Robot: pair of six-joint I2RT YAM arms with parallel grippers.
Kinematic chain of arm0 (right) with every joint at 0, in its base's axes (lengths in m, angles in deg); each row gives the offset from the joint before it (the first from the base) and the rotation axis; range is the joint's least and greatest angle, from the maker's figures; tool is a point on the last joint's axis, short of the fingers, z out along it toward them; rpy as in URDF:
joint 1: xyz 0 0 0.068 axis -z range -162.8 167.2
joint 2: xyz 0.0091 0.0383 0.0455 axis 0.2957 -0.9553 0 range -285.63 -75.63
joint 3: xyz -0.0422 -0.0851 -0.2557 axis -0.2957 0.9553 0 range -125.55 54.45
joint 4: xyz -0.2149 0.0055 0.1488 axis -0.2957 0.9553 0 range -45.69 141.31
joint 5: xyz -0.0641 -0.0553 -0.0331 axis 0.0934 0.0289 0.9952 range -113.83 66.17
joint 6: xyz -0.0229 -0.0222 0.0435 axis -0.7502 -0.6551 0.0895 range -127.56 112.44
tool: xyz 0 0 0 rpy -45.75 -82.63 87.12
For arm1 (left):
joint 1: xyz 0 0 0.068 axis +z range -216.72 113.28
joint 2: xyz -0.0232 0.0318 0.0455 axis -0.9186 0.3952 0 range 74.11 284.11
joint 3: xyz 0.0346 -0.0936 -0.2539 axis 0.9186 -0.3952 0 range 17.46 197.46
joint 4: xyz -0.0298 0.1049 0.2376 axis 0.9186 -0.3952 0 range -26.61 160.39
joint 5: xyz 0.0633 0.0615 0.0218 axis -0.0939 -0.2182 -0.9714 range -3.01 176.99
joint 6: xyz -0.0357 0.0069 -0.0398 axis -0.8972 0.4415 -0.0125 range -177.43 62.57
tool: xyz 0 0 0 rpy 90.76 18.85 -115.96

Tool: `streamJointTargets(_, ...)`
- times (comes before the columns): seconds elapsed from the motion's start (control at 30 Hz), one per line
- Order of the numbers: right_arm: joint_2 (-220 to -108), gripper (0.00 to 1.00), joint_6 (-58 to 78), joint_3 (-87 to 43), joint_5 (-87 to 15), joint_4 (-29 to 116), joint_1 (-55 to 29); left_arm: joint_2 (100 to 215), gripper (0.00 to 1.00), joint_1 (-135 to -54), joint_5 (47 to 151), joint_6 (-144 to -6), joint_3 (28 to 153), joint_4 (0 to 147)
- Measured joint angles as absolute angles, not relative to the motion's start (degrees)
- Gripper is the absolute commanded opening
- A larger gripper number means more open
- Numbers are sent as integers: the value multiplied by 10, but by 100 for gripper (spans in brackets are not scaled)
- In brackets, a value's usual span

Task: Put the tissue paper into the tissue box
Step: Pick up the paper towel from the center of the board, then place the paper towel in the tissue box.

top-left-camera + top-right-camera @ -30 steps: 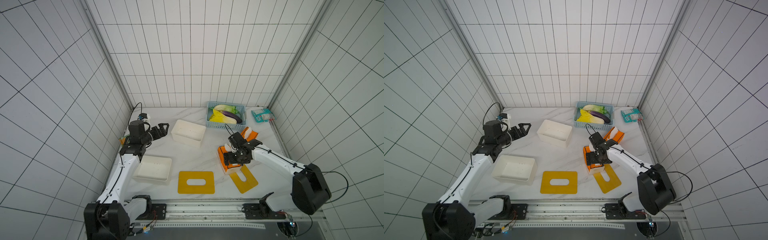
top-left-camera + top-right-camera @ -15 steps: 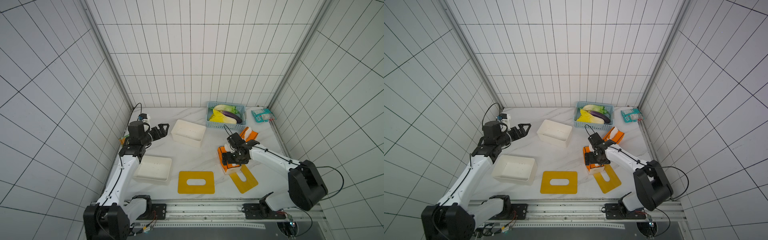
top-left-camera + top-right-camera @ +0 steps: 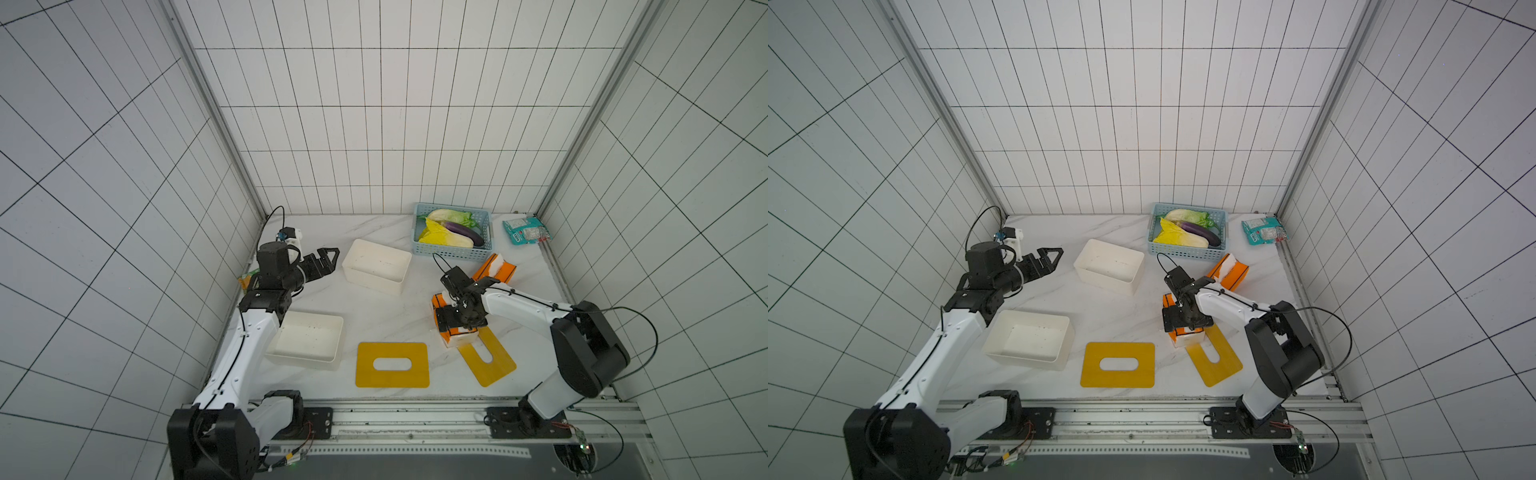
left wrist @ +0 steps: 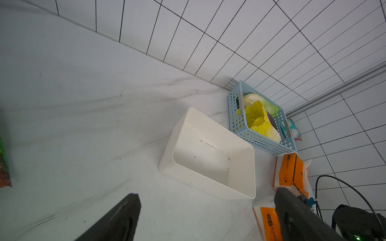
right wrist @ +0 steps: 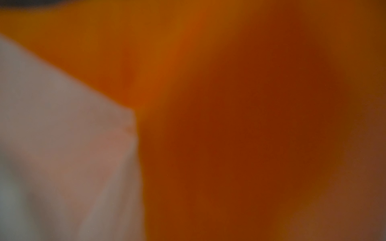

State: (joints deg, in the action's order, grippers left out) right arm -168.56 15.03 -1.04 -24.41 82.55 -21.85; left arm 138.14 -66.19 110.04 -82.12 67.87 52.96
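Two orange tissue paper packs lie at the right. One tissue pack [image 3: 496,268] [image 3: 1230,272] [image 4: 289,169] rests near the basket. The other tissue pack [image 3: 436,300] [image 3: 1168,300] [image 4: 267,223] sits under my right gripper [image 3: 457,322] [image 3: 1185,320], whose jaws stand wide astride it; the right wrist view is only orange blur [image 5: 250,125]. Two white open tissue boxes stand on the table: a far box [image 3: 376,266] [image 3: 1108,266] [image 4: 208,183] and a near-left box [image 3: 307,340] [image 3: 1030,338]. My left gripper [image 3: 330,259] [image 3: 1054,254] [image 4: 205,194] hovers open and empty beside the far box.
Two yellow lids lie at the front: one lid [image 3: 365,365] with an oval hole, another lid [image 3: 500,365] with a slot, touching the pack under my right gripper. A blue basket [image 3: 453,249] of vegetables and a teal packet [image 3: 525,230] are at the back right. A small packet [image 3: 245,282] lies by the left wall.
My right gripper has crept a little leftward and lower over the orange pack. The left gripper has not moved. Both stay open.
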Motion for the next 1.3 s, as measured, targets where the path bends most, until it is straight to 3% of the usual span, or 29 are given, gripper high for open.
streamJointTargets(0.13, -1690, 99, 150, -10, -244, 822, -218, 1386, 98, -662, 1100, -821, 679, 530)
streamJointTargets(0.27, -1691, 84, 145, -11, -243, 819, -218, 1387, 98, -662, 1100, -821, 679, 529)
streamJointTargets(0.6, -1671, 69, 112, -38, -238, 825, -219, 1387, 98, -662, 1100, -821, 679, 529)
streamJointTargets(1.0, -1645, 63, 9, -205, -224, 851, -218, 1387, 98, -650, 1110, -824, 679, 530)
streamJointTargets(1.3, -1753, 58, -124, -412, -278, 871, -210, 1382, 98, -647, 1111, -826, 679, 530)
